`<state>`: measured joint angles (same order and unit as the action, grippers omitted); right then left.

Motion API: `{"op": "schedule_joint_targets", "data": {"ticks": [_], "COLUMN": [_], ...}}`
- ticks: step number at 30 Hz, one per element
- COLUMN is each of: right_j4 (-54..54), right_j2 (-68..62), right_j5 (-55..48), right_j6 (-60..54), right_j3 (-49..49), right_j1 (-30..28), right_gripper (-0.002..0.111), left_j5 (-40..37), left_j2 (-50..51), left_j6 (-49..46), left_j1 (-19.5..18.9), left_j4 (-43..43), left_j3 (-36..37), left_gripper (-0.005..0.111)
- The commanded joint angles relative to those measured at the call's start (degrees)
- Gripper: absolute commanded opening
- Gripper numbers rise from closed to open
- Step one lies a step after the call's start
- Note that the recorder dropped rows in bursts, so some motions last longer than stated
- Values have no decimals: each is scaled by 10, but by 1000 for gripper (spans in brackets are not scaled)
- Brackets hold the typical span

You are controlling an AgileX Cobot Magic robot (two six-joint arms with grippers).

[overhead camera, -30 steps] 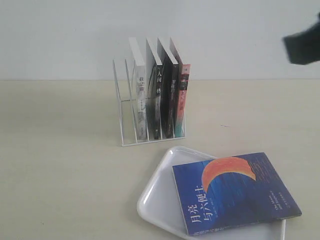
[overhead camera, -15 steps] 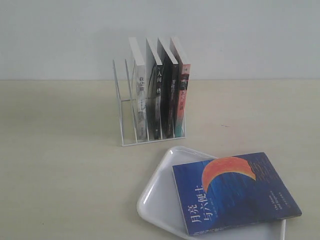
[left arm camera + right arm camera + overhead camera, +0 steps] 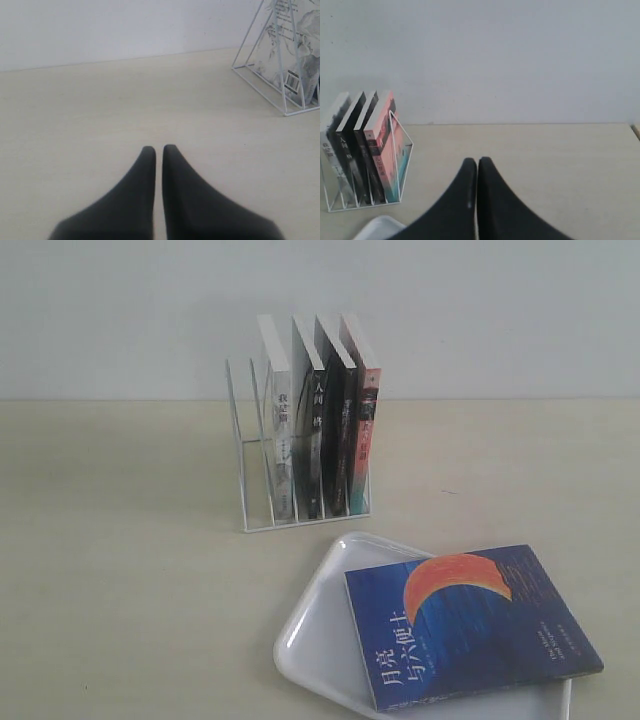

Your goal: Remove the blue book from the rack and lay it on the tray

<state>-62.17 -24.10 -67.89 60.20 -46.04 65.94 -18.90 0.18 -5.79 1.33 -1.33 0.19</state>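
Pale beige table [image 3: 120,590] across the whole scene, backed by a plain white wall [image 3: 450,310].

Near the front of the exterior view, toward the right: the tray [image 3: 310,640], white, flat and low-rimmed with rounded corners, cut off by the lower edge of the picture. One rounded corner also just visible in the right wrist view [image 3: 375,227].

Flat on the tray, cover up: the blue book [image 3: 470,625], dark blue with a large orange crescent and a white Chinese title, skewed to the tray's sides and covering most of its right part. Clear of the rack, touched by neither gripper.

Behind the tray, near it but apart: the rack [image 3: 255,475], white wire, upright on the table, its leftmost slots unfilled.

In the remaining slots, four books side by side, leaning slightly:
- a grey-white-spined book [image 3: 281,440] on the left
- two black-spined books [image 3: 315,440] in the middle
- a pink-and-teal book [image 3: 365,450] on the right

Left gripper [image 3: 155,148] over bare table, well short of the rack; jaws together, only a thin slit between the black tips, nothing between them.

Right gripper [image 3: 474,161] likewise over bare table, off to the side of the rack; jaws pressed together and holding nothing.
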Motion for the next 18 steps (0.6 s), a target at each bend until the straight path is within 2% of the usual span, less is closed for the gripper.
{"op": "schedule_joint_targets", "data": {"ticks": [1,6,10,14,18], "right_j4": [6,68,97,121,122], "right_j2": [40,112,152,159,159], "right_j5": [194,488,611,640,625], "right_j6": [20,24,24,25,4], "right_j3": [83,198,273,309,317], "right_j1": [-131,-358,-489,-552,-557], "right_gripper": [0,0,0,0,0], "left_j5": [9,9,9,9,9], "left_j2": [-2,-2,-2,-2,-2], "left_j6": [-2,-2,-2,-2,-2], "left_j1": [-1,-1,-1,-1,-1], "left_j4": [-1,-1,-1,-1,-1], "left_j3": [-2,-2,-2,-2,-2], "left_gripper": [5,5,5,5,5]}}
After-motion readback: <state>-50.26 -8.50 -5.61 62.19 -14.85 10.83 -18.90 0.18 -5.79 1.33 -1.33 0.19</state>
